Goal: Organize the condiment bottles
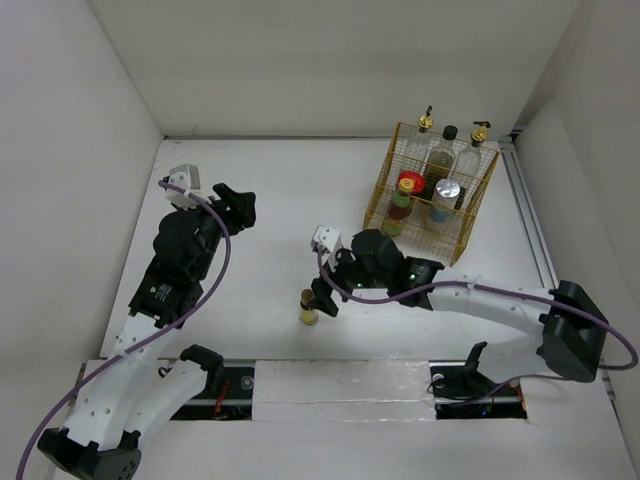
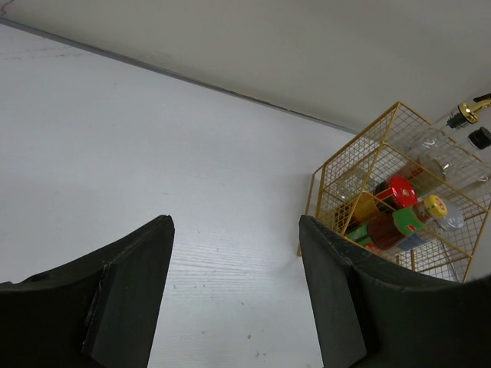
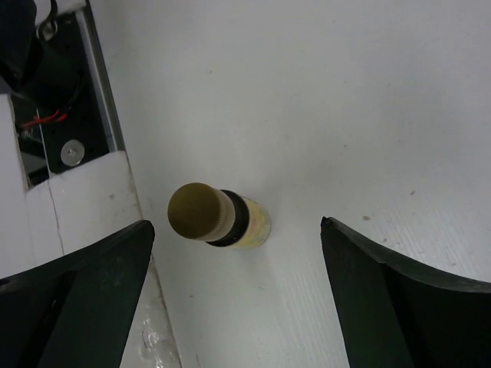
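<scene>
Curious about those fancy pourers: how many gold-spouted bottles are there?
2. The left gold-spouted bottle and right gold-spouted bottle stand at the back of the wire basket; none seems hidden.

Small gold-capped bottle (image 3: 219, 217) is standing alone on the table (image 1: 280, 190), room all round. Right gripper (image 3: 235, 230) is spreading its fingers wide, leaving gaps either side of it. Gold wire basket (image 1: 430, 240), packed with bottles, is blocking the far right. Left gripper (image 2: 235, 226) is facing bare tabletop.

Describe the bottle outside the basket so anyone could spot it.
Find the gold wire basket at the far right, which holds the other bottles. Nearer the arms and to its left, by the right gripper, one small bottle stands alone on the table. It has a gold cap and a yellowish label.
</scene>
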Tool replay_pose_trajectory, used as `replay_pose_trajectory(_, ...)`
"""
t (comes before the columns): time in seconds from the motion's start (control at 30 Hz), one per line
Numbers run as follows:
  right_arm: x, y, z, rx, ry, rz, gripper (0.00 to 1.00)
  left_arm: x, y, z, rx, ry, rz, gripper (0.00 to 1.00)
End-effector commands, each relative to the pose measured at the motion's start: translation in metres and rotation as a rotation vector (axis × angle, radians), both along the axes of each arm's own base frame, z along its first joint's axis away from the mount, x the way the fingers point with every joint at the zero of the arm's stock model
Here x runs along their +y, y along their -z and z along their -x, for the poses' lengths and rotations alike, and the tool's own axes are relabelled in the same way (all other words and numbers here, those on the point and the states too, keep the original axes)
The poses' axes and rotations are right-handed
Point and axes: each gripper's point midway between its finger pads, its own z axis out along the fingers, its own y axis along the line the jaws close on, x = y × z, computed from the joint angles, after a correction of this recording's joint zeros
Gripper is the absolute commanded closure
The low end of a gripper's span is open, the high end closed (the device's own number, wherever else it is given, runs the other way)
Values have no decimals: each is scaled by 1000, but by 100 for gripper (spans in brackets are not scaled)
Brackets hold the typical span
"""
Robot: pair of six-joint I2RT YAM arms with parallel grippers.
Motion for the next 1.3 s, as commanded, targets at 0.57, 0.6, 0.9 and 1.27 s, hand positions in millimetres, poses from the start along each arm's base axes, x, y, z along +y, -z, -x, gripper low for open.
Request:
replay_pose_trajectory(0.57,35,-46,-18,-124,47,-108,80,2,-16,-2,-54,-8,8,38)
replay_pose_trajectory(0.6,28,-60,-24,-155,94,-127,81,0,-16,-1,-54,2,9,38)
replay_pose_trajectory(0.9,-159,-186,-89,-390,973,-391,83,-1,-19,1,-62,15,13,38)
replay_pose_trajectory(1.27,-291,-148,-106,-344,1409,-294,83,-7,-16,1,-52,44,11,32)
